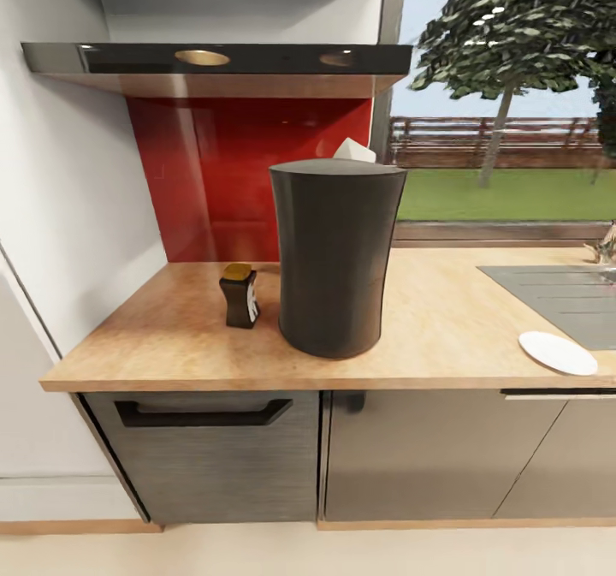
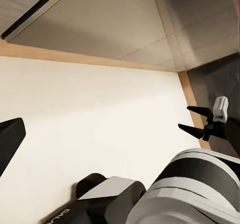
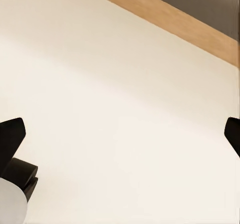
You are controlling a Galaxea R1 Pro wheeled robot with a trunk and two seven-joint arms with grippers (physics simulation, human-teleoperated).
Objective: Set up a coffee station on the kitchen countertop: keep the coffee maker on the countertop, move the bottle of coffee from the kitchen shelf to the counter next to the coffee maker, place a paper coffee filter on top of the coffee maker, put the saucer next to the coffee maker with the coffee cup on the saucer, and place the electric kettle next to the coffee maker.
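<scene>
Cabinet fronts (image 1: 257,456) are lying nearest the head camera, dark grey under the bench (image 1: 445,319). Standing on the bench are the coffee maker (image 1: 335,255), upright with its long axis vertical, and the coffee bottle (image 1: 240,296), just beside it toward the wall, also upright, tan lid up, its label facing the maker. A white filter (image 1: 354,150) is peeking over the maker's flat top; whether it is lying flat there cannot be told. The saucer (image 1: 558,353) is lying flat near the bench's front edge, well apart from the maker, beside the sink (image 1: 565,298). The shelf (image 1: 214,64) is hanging above, against the red panel (image 1: 248,174).

Both wrist cameras are looking down at pale floor (image 3: 120,114). The right tool (image 3: 120,134) is holding its fingertips wide apart, with nothing between them. In the left wrist view one dark fingertip (image 2: 9,141) is showing at the frame's edge, so whether the left tool is apart or together cannot be told; a far pair of black fingers (image 2: 197,121) is showing there, spread.

Judged step: bringing the saucer next to the maker. Doing it well likely means raising an arm to bench height, approaching the saucer from the front edge, pinching its rim and keeping it level while setting it close to the maker without nudging the bottle.
</scene>
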